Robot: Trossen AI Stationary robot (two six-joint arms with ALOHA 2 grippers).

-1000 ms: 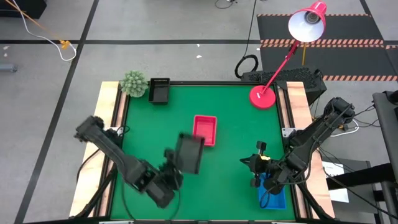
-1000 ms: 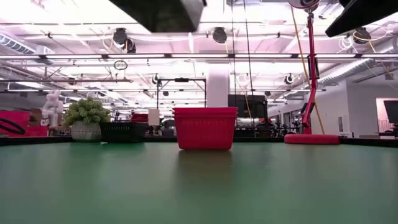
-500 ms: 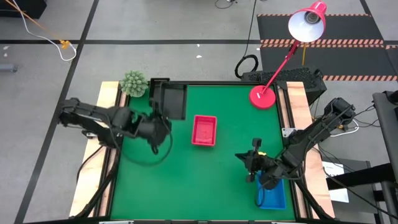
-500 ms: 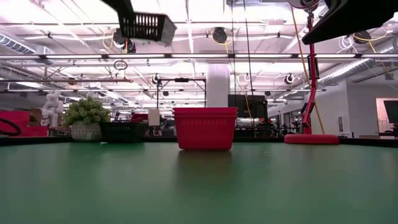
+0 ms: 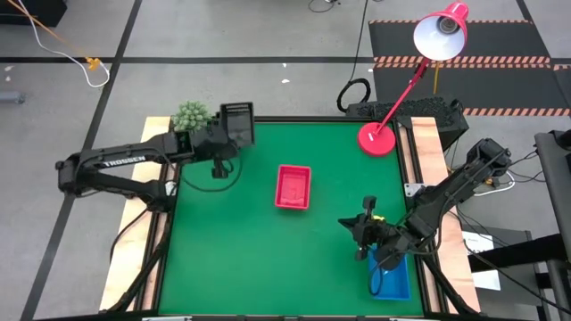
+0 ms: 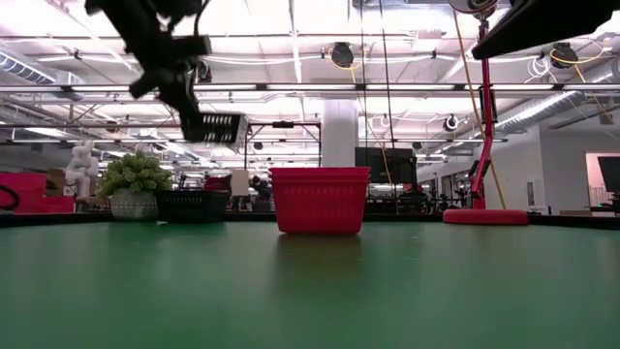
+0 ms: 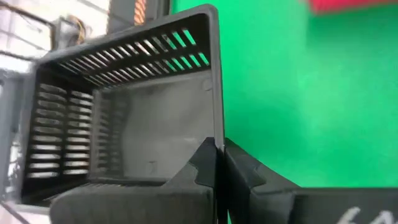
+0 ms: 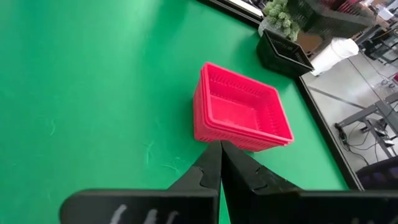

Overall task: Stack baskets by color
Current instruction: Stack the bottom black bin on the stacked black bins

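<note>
Baskets were nearly sorted as I watched. The left gripper (image 5: 225, 143) pinched the rim of a black basket (image 5: 237, 124), fingers pressed together on the thin wall, and held it in the air over the far left corner of the green table (image 5: 268, 250), right above the black stack (image 6: 194, 205) that sat beside the fuzzy plant (image 5: 190, 117). The red-pink stack (image 5: 293, 186) stood mid-table; the blue baskets (image 5: 394, 282) lay at the near right edge. The right gripper (image 5: 364, 234) hung over the table near the blue ones, its fingers pressed together on nothing.

To my eye this was the placing step for the black pile. The next move called for squaring the carried basket with the stack below, lowering it until it nested, then letting go.
</note>
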